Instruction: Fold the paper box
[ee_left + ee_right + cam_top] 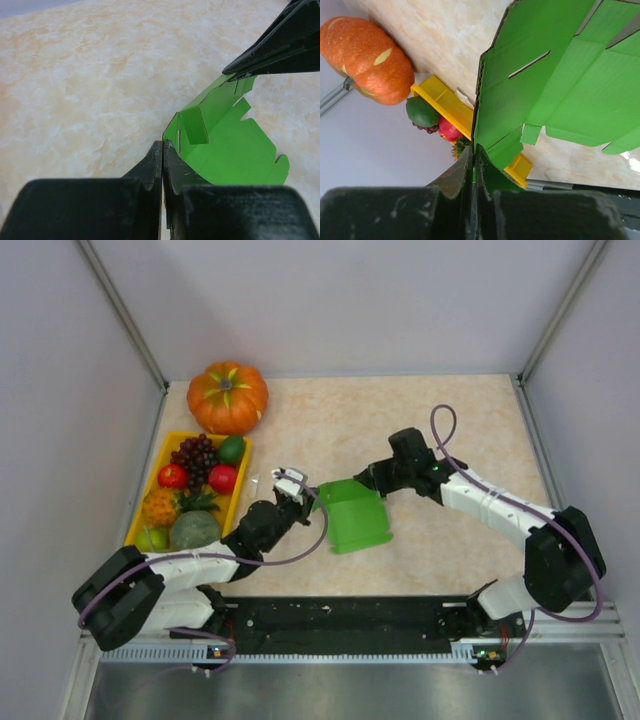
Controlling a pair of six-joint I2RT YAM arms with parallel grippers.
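The paper box (356, 515) is a bright green die-cut card sheet, partly folded, held up off the table's middle between my two grippers. My left gripper (308, 492) is shut on the sheet's near left edge, and in the left wrist view its jaws (163, 144) pinch the card's corner. From the right, my right gripper (369, 483) reaches in and is shut on the far edge; its jaws (475, 148) clamp the thin card (520, 95). In the left wrist view the sheet (230, 150) shows a raised flap, with the right gripper's fingers (260, 55) on its top edge.
An orange pumpkin (228, 397) stands at the back left. In front of it a yellow tray (152, 475) holds grapes, red fruits, a lime and other fruit, close to my left arm. Grey walls close in the marbled table on three sides.
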